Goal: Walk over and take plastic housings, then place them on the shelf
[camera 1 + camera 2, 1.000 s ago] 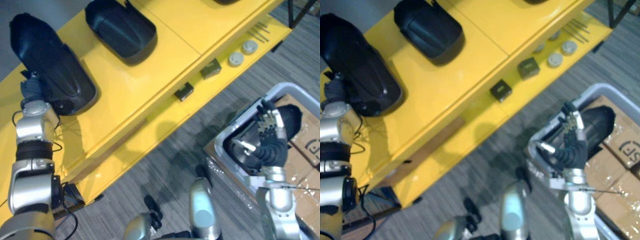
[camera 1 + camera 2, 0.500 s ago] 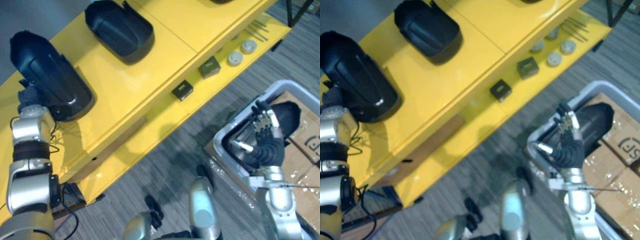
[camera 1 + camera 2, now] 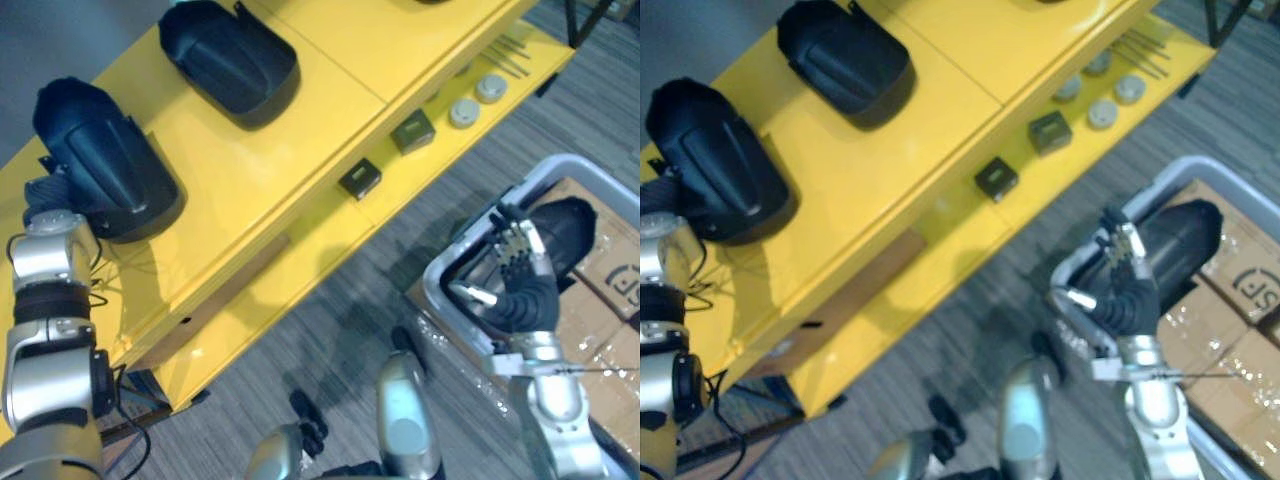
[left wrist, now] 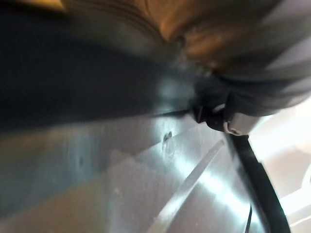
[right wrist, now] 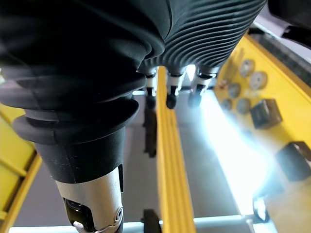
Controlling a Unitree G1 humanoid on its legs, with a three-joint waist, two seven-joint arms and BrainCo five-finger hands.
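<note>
A black plastic housing (image 3: 100, 160) lies on the yellow shelf top (image 3: 250, 170) at the left. My left hand (image 3: 45, 192) is against its near left edge, and up close in the left wrist view the housing (image 4: 73, 73) is a dark mass. A second black housing (image 3: 228, 62) rests hollow side up farther along the shelf. My right hand (image 3: 518, 268) hovers open, holding nothing, over a grey bin (image 3: 432, 288). In that bin lies another black housing (image 3: 565, 225). In the right wrist view its fingers (image 5: 171, 92) are straight.
The lower yellow shelf carries two small dark blocks (image 3: 360, 180) (image 3: 411, 131), round grey discs (image 3: 463, 112) and thin rods (image 3: 512, 57). Wrapped cardboard boxes (image 3: 615, 290) sit inside the bin. Grey carpet floor (image 3: 330, 330) lies between shelf and bin.
The left housing has turned and settled lower on the shelf top, with my left hand shifting slightly left beside it. My right hand stays over the bin. The view has shifted a little.
</note>
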